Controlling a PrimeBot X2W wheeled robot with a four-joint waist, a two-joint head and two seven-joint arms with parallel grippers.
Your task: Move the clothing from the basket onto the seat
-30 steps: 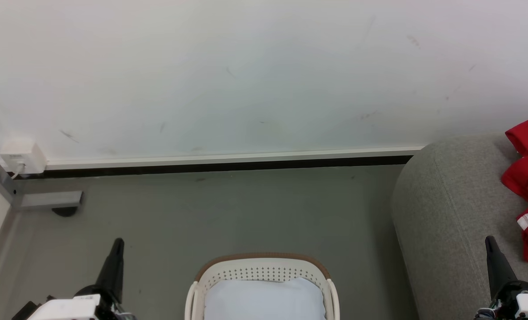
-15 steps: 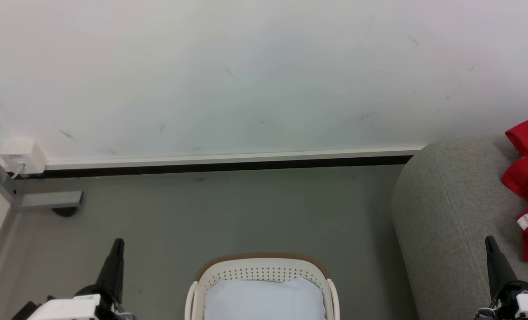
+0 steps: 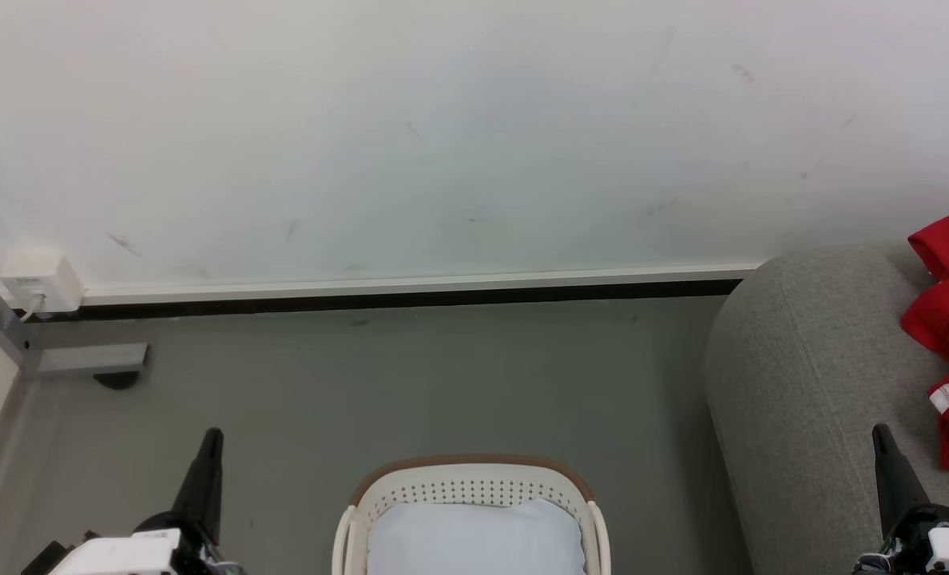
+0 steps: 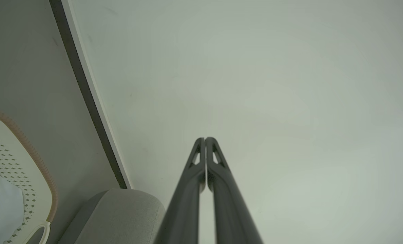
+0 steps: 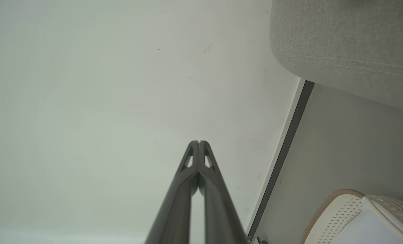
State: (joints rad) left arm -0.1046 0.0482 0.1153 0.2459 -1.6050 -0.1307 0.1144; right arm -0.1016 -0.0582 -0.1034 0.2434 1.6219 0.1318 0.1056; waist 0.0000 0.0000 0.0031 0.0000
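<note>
Even, diffuse indoor light; the white wall [image 3: 474,120] is bright, without glare. A faint, soft shadow falls on the floor [image 3: 442,375] beside the seat [image 3: 802,359]. Head view sharp; in the wrist views the fingers [image 4: 184,210] blur slightly near the lens.

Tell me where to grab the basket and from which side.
Take the basket by its left side handle, coming from the left with the left claw, which sits on that side. The handle is an open loop standing off the rounded wall, so a finger should slip through; the wall itself looks too wide to pinch. Open the shut claw first.
</note>
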